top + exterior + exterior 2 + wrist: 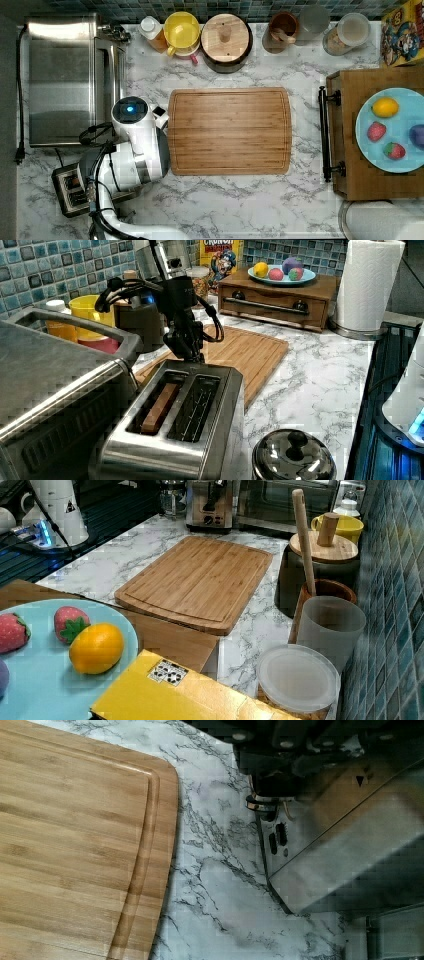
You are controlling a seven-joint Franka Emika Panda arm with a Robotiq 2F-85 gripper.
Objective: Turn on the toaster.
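One toaster [185, 425], two slots, one slice; claw [191, 356] above, grip unclear.

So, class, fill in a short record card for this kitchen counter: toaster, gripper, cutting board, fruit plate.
toaster: two slots, something brown in the left view's left slot
gripper: at the toaster's far end, beside the board; open or shut unclear
cutting board: bare, flat on the marble counter
fruit plate: on a wooden box, holds lemon, strawberries
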